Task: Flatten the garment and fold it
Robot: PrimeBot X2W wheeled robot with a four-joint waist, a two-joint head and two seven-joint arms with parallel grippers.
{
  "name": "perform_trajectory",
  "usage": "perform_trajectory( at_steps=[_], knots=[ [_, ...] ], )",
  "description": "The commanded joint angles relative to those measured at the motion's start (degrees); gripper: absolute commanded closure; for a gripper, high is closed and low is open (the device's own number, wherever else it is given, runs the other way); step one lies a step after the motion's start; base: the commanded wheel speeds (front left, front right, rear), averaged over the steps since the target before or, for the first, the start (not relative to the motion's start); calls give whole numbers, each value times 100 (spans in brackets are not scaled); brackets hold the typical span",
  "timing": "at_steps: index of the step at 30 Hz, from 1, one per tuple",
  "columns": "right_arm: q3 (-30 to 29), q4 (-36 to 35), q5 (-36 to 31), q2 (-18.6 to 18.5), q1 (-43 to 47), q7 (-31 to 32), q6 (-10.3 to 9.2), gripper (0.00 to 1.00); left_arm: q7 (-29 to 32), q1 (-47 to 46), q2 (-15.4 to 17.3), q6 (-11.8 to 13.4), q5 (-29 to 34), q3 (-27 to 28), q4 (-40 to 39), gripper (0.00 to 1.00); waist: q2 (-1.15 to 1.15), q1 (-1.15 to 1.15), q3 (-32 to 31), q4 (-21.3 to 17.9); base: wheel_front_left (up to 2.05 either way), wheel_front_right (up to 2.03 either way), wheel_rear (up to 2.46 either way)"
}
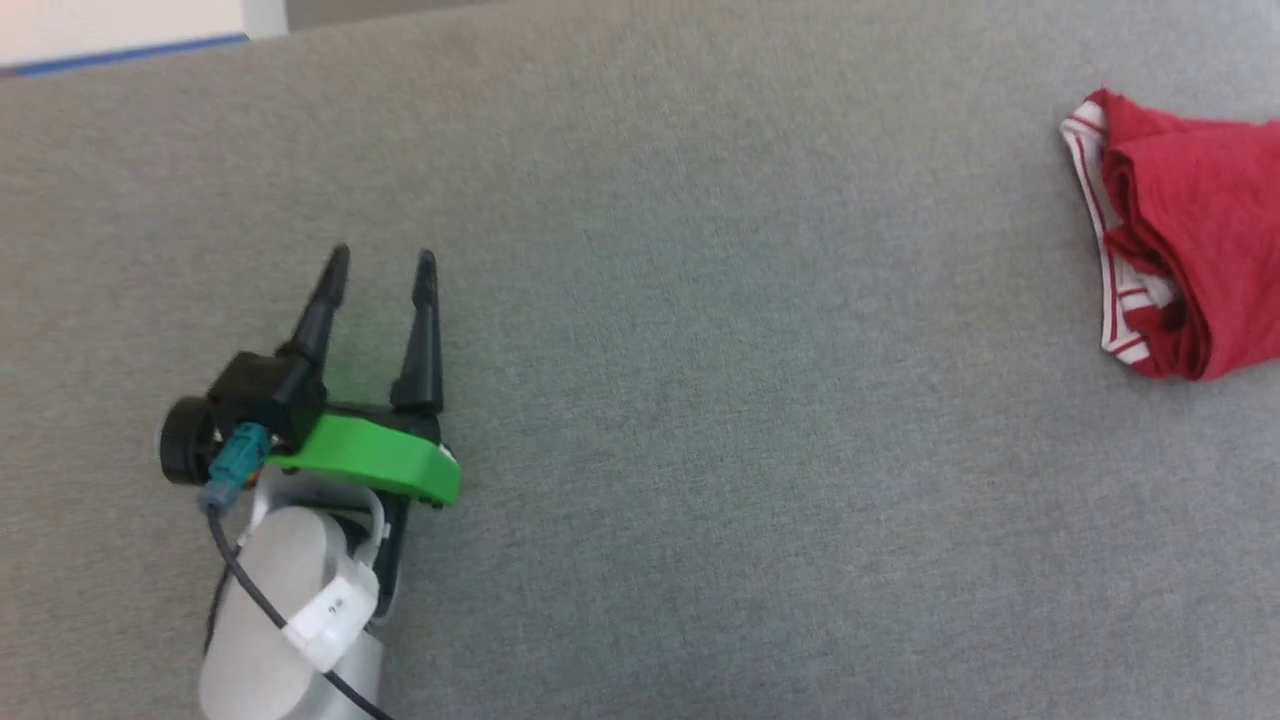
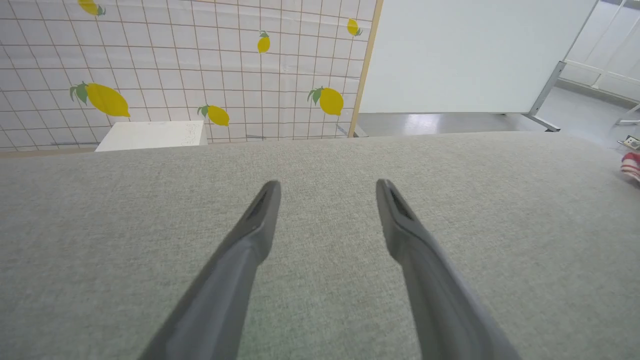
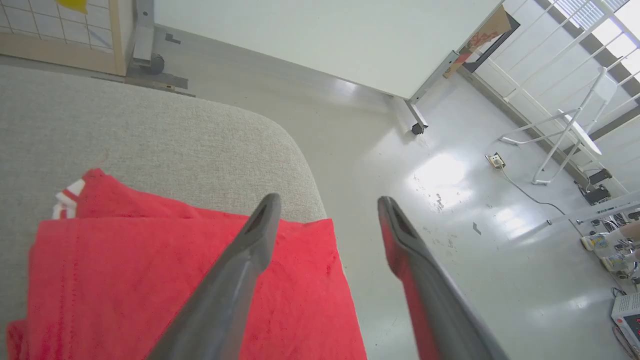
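The garment [image 1: 1190, 230], red with red-and-white striped trim, lies folded in a bunch at the right end of the grey table [image 1: 700, 400]. In the right wrist view the garment [image 3: 150, 280] is a flat red layer by the table's rounded corner, and its right edge reaches past the table edge. My right gripper [image 3: 327, 201] hovers over that edge, open, with nothing between its fingers. My left gripper [image 1: 381, 260] is far to the left over bare table, open and empty; its own view shows its fingers [image 2: 260, 220] spread and a bit of the garment [image 2: 631, 165] at the right edge.
Beyond the table's rounded corner [image 3: 300, 175] is shiny floor [image 3: 450, 200] with a wheeled whiteboard [image 3: 325, 40] and a white rack [image 3: 575, 130]. A lemon-patterned panel [image 2: 200, 70] and a white box [image 2: 150, 135] stand behind the far edge.
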Motion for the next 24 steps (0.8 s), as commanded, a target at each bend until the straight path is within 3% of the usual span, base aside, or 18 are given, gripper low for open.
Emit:
perform_trajectory(
  at_steps=[1, 7, 16, 24],
  knots=[
    [-28, -96, 135, 104, 166, -132, -11, 0, -49, 112, -42, 4, -64, -24, 69, 0, 0, -1, -717, 345, 0, 0, 0],
    [204, -935, 785, 476, 933, -613, -11, 0, -66, 432, -177, 56, -252, -132, 260, 0, 0, -1, -1384, 665, 0, 0, 0],
    [683, -3018, 1349, 1259, 2520, -648, -11, 0, -69, 702, -240, 117, -446, -188, 424, 0, 0, -1, -1879, 1138, 0, 0, 0],
    [674, -3887, 1527, 1966, 3637, -810, -11, 0, -69, 870, -265, 167, -482, -274, 469, 0, 0, -1, -2068, 1416, 0, 0, 0]
  ],
)
